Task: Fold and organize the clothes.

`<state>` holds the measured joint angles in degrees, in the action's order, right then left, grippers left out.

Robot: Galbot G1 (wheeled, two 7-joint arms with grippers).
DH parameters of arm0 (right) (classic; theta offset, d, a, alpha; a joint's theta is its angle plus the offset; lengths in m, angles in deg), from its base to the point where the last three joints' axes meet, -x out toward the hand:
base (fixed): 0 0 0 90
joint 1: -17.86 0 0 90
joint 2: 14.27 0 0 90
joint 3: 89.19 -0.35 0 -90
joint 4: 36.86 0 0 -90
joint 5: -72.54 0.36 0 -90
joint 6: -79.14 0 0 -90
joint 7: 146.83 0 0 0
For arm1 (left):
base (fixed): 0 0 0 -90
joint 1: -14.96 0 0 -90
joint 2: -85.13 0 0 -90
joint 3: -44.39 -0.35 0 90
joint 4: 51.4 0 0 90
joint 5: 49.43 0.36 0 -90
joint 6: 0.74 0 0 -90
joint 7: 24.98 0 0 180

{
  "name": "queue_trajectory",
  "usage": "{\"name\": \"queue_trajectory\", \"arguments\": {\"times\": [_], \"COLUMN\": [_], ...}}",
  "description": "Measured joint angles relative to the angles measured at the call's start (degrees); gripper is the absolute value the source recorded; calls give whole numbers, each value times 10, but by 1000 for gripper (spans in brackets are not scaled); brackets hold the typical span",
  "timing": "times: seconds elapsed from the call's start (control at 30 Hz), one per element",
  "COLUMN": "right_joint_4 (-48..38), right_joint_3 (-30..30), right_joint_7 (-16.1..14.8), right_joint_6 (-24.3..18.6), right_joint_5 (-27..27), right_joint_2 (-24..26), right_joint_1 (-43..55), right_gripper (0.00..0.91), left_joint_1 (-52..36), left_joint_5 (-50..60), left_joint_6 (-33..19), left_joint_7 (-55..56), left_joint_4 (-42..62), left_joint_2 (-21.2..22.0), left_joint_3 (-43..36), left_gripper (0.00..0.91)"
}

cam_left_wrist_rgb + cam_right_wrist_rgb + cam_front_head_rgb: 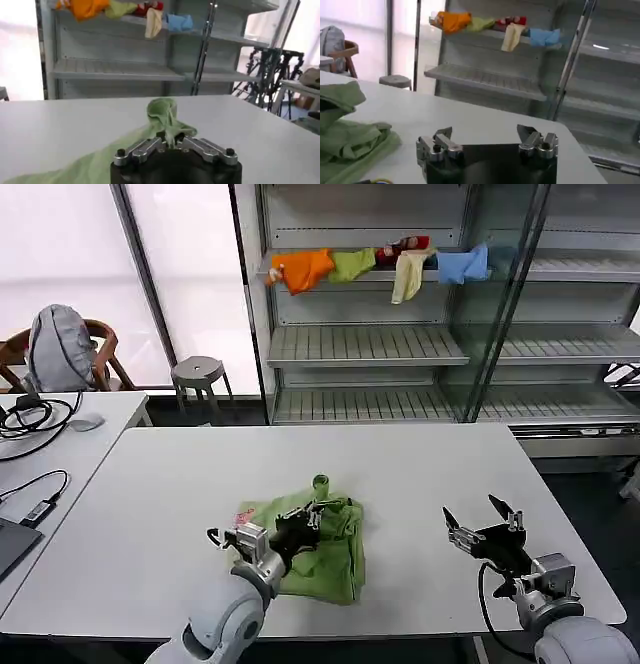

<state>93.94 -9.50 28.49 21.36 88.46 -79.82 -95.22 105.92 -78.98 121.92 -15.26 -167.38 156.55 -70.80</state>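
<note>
While the left gripper (pixel 318 509) is pinched shut on a raised fold of the green polo shirt (pixel 325 556), the right gripper (pixel 480 524) hovers with fingers spread wide, holding nothing, well apart to the shirt's right. The shirt sits bunched on the white table (pixel 420 474) near the front edge, directly under the left arm — clearly the nearer one. Crumpled, so no clear long axis or pointing direction; the lifted fold rises away from the robot.

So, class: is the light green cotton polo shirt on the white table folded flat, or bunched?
Bunched: the light green polo shirt lies crumpled, one part pinched up by the left gripper.
</note>
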Motion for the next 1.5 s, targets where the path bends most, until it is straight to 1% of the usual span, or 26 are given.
{"name": "queue_trajectory", "arguments": {"times": [0.43,0.63,0.8,0.93,1.03,1.5], "right_joint_4": [-1,-4,-8,-8,-8,-1], "right_joint_3": [6,6,5,9,11,19], "right_joint_7": [0,-3,-5,-6,-5,-5], "right_joint_6": [0,-1,-4,-4,-5,-5], "right_joint_5": [-3,-3,-2,-2,-3,-14], "right_joint_2": [-2,1,2,1,1,-3], "right_joint_1": [3,9,15,17,18,9], "right_gripper": [907,907,907,907,907,907], "left_joint_1": [2,11,29,55,75,108], "left_joint_5": [-44,-57,-61,-60,-55,-17], "left_joint_6": [-34,-39,-38,-30,-22,-7], "left_joint_7": [-13,-13,-6,21,53,156], "left_joint_4": [-27,-47,-65,-66,-63,-21], "left_joint_2": [7,-5,-28,-47,-53,-57], "left_joint_3": [7,30,67,98,110,111], "left_gripper": [907,907,907,907,907,907]}}
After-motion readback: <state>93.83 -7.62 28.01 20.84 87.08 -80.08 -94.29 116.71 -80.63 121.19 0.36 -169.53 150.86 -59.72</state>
